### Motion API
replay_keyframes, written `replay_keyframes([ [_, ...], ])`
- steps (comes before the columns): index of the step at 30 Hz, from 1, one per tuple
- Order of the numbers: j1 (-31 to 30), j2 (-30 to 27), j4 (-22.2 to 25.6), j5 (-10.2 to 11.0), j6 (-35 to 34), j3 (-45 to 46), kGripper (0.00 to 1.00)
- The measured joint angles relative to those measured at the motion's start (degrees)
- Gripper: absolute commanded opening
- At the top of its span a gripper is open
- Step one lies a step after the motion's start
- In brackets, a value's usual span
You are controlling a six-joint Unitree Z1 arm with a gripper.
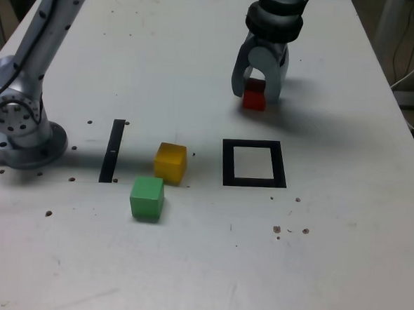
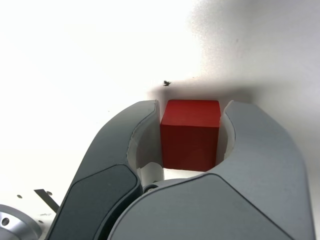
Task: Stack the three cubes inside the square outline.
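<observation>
The gripper (image 1: pixel 256 95) has its jaws drawn in around the red cube (image 2: pixel 190 135), one on each side, and the wrist view shows the cube gripped between them (a snug fit, by the look of it). In the exterior view they are at the far part of the white table (image 1: pixel 151 264), beyond the square outline (image 1: pixel 229 163), whose black frame surrounds a bare white centre. The yellow cube (image 1: pixel 170 163) sits on the table to the exterior view's left of that outline, with the green cube (image 1: pixel 147 197) just beside it, nearer the camera and a little further left. Past the yellow cube, toward the arm's round base (image 1: pixel 32 148), lies a straight black strip (image 1: pixel 111 153).
</observation>
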Motion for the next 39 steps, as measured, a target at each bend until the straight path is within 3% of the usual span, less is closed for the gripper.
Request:
replay_keyframes([
  [10,-0.74,-0.75,-0.14,-0.88,-0.55,0.55,0.26],
  [19,-5.32,-9.25,3.55,-2.98,-7.39,3.22,0.26],
  [31,-16.76,-9.49,2.48,-3.16,-18.5,8.92,0.26],
  [39,-17.8,-9.58,2.05,-3.72,-21.0,9.3,0.26],
])
